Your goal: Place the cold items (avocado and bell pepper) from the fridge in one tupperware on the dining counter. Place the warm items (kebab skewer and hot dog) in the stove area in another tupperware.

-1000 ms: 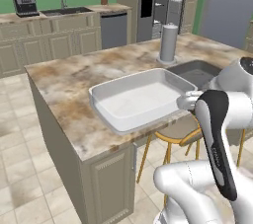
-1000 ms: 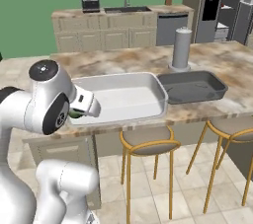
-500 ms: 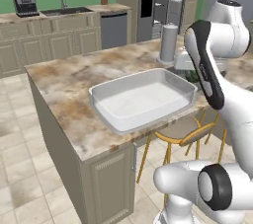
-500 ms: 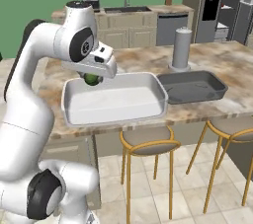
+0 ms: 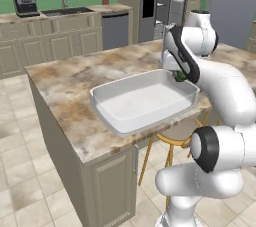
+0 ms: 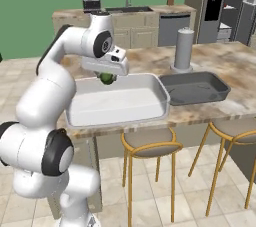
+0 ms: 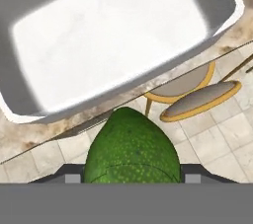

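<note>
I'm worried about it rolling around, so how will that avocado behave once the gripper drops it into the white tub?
The avocado looks rounded and egg-shaped, so it will probably roll a little after landing. The white tub has raised sloping walls, which should likely keep it inside. Its skin looks pebbled rather than glossy, so it probably isn't slippery in the gripper.

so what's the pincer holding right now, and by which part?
The pincer holds the avocado, clamped across its sides at the wide end, narrow tip pointing out. It hangs in front of the white tub.
</note>
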